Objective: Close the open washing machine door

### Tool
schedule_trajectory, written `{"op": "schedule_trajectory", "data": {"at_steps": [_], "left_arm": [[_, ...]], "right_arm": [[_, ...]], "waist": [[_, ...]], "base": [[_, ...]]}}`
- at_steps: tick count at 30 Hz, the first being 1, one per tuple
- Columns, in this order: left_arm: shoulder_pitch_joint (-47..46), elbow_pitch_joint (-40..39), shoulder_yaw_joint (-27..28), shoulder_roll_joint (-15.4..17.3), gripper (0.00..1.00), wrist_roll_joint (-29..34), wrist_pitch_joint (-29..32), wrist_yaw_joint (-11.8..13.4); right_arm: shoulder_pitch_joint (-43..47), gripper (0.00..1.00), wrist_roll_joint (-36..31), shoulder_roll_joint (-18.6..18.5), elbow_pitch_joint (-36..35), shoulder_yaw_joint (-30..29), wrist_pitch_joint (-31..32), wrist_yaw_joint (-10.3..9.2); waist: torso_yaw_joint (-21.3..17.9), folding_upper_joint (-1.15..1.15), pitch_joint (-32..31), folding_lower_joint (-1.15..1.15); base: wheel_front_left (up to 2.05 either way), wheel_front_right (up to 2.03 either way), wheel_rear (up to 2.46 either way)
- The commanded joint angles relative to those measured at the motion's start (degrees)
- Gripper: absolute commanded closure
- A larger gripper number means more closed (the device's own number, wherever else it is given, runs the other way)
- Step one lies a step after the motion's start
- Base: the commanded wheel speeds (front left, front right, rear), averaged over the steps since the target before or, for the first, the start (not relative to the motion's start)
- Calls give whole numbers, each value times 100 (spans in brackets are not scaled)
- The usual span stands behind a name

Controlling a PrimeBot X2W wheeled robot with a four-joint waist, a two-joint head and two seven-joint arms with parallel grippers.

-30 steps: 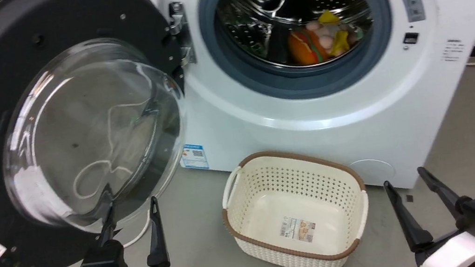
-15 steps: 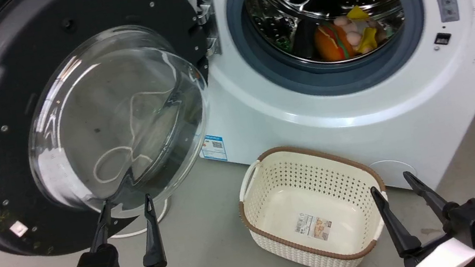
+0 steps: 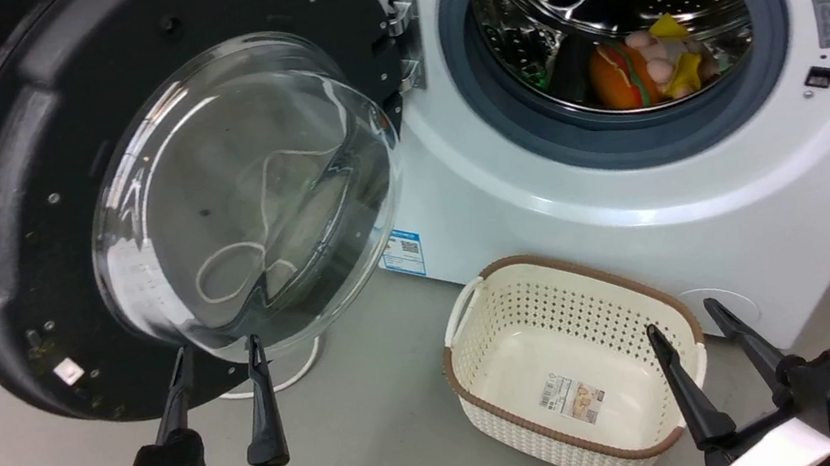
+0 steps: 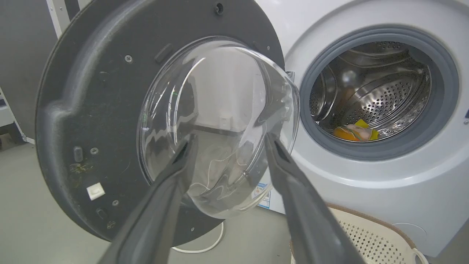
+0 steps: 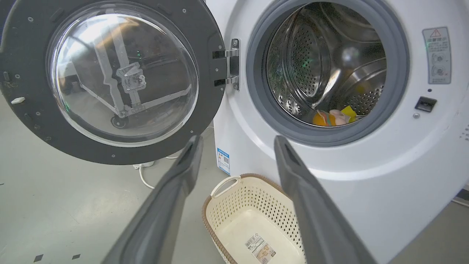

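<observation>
Against a second ago, the head camera has swung round, so the washing machine (image 3: 546, 230), its door and the basket (image 3: 551, 259) all sit further to the right of the head view; this is a shift of the whole picture, not of the things. The left gripper (image 3: 218, 349) has kept its place at the lower left. The washing machine door (image 3: 13, 243) stands wide open, swung out to the left of the machine's front on its metal hinge (image 3: 406, 33), its inner face and bulging glass bowl (image 3: 244, 193) turned toward the robot. The left gripper's two fingers are spread apart with nothing between them, and their tips reach up to the lower edge of the glass bowl; whether they touch it cannot be told. From the left wrist, that gripper (image 4: 229, 141) points straight at the bowl of the door (image 4: 91, 110). The right gripper (image 3: 680, 317) is likewise spread and empty, raised over the right rim of the basket, which stands on the floor (image 3: 379, 435) just before the machine. Some bright toys (image 3: 622, 75) lie inside the drum. A white cable (image 3: 297, 378) lies on the floor under the door.
</observation>
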Motion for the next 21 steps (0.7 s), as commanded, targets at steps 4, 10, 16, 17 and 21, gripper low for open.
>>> {"op": "schedule_trajectory", "data": {"at_steps": [4,10,16,17,21], "left_arm": [[64,-2,-10,22,100,-66,-103,-110],[-98,-260,421,60,100,-401,-175,-234],[-572,-419,1124,206,100,-1077,-245,-439],[-693,-422,1250,239,100,-1260,-224,-453],[-1325,-321,1850,536,100,-2147,146,-480]], "right_arm": [[80,0,62,18,-13,-26,-98,3],[74,0,31,17,-107,-48,-170,3],[3,0,45,-110,-168,-20,-241,3],[-18,0,61,-137,-174,-19,-253,3],[-120,0,132,-205,-185,1,-301,3]], "waist": [[122,0,17,0],[153,0,255,0],[120,0,571,0],[111,0,617,0],[68,0,778,0]], "base": [[0,0,0],[0,0,0],[0,0,0],[0,0,0],[0,0,0]]}}
